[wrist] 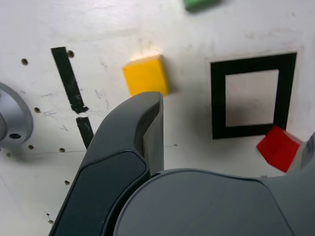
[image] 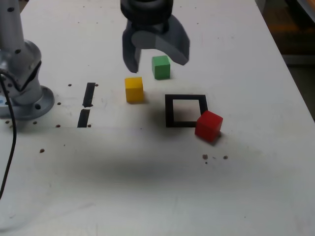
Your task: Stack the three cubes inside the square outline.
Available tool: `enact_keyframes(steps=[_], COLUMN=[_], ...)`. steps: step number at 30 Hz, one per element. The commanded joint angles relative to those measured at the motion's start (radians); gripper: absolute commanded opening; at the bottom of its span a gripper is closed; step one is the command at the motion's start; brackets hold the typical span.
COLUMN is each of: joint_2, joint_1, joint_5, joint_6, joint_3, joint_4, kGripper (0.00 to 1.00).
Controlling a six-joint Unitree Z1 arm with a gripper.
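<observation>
My gripper [image: 155, 59] hangs open above the table with nothing between its jaws, over the space between the yellow cube and the square outline. The yellow cube [image: 134, 89] [wrist: 146, 74] rests to the exterior view's left of the square outline [image: 170, 111] [wrist: 218, 98]. Behind the outline stands the green cube [image: 161, 67] [wrist: 199, 4]. The red cube [image: 208, 126] [wrist: 278, 147] sits turned at the outline's near right corner in the exterior view, overlapping the tape. Nothing lies inside the outline. In the wrist view one dark finger [wrist: 147, 123] fills the foreground.
Two short black tape strips [image: 89, 94] [image: 83, 118] lie to the exterior view's left of the yellow cube. The arm's grey base [image: 24, 83] stands at the left edge, with a black cable [image: 11, 147] trailing forward. The table's edge [image: 295, 83] runs along the right.
</observation>
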Motion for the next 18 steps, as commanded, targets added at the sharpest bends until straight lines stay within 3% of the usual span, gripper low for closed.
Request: enact_keyframes(steps=[1, 18], joint_2=[0.014, 0.179], joint_1=[-0.01, -0.094], joint_5=[-0.005, -0.069], joint_6=[0.013, 0.2], joint_3=[-0.017, -0.196], joint_4=[-0.002, -0.038], kGripper=[1.0, 0.98])
